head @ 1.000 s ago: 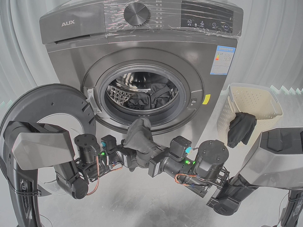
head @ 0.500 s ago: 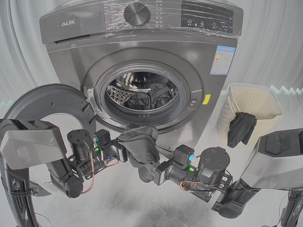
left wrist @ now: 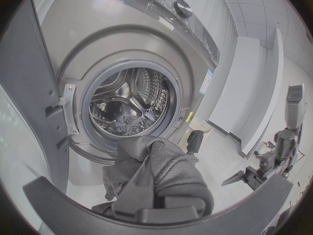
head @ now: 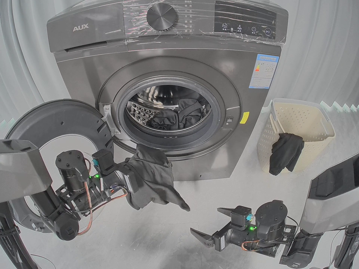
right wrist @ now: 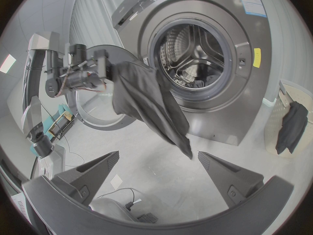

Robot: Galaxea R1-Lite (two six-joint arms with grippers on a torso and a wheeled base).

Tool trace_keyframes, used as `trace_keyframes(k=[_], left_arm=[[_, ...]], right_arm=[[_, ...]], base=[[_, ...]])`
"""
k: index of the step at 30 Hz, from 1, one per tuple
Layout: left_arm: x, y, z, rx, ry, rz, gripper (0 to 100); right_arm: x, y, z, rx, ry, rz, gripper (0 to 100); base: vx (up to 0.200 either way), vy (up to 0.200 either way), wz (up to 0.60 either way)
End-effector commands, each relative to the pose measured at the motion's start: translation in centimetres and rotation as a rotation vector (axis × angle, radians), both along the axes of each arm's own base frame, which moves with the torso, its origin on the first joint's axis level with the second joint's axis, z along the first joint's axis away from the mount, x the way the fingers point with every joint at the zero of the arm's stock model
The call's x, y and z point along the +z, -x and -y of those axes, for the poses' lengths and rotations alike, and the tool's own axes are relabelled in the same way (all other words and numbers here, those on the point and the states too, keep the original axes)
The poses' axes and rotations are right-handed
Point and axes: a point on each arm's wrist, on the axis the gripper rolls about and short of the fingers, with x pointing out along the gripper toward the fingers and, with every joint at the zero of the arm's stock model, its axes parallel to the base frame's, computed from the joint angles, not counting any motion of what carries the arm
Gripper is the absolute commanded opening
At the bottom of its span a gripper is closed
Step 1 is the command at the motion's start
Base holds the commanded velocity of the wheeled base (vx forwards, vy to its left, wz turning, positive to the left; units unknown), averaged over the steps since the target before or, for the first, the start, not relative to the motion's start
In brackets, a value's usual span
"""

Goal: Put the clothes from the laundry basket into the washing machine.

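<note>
Below the drum's mouth: the left gripper (head: 129,178) holds a dark garment (head: 153,180) off the floor, just in front of the machine's lower front panel. Its fingers are clamped on the cloth and buried in its folds.
Held cloth: the dark garment is bunched at the gripper. It hangs down with one pointed tail toward the robot's right, clear of the floor and outside the drum.
Right arm: the right gripper (head: 205,220) sits low over the floor, well apart from the garment. Its jaws are spread wide, holding and touching nothing.
Machine: the washing machine (head: 168,56) is a grey front-loader. Its round door (head: 56,124) is swung fully open to the robot's left, behind the left arm.
Inside: the drum (head: 149,111) is bright perforated metal, with dark clothes (head: 177,117) heaped at its bottom.
Basket: the laundry basket (head: 299,102) is cream and perforated. It stands on the floor just beside the machine on the robot's right. Another dark piece (head: 285,152) drapes over its near rim and hangs down the outer wall.
Surface: the floor (head: 157,236) is pale grey, smooth and slightly glossy.
Room: a pale pleated curtain (head: 325,38) hangs behind the machine. Clear film wraps the control panel around a round dial (head: 161,16). A blue label (head: 264,71) and a small yellow sticker (head: 244,117) sit on the machine's front.
</note>
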Motion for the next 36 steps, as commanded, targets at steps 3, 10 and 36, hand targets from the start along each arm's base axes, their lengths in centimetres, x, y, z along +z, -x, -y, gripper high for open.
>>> trace_keyframes(k=[3,10,36], left_arm=[[2.0,2.6,-1.0,-0.031,0.021,0.029,0],[2.7,4.1,-1.6,-0.034,0.026,0.037,0],[2.0,6.4,-2.4,-0.039,-0.01,-0.004,0]], right_arm=[[1.9,-1.7,2.8,-0.116,-0.045,0.042,100],[4.0,-3.3,4.9,-0.261,-0.094,0.113,100],[3.0,-3.5,5.5,-0.287,-0.072,0.075,100]], base=[[0.0,0.0,0.0],[0.0,0.0,0.0],[0.0,0.0,0.0]])
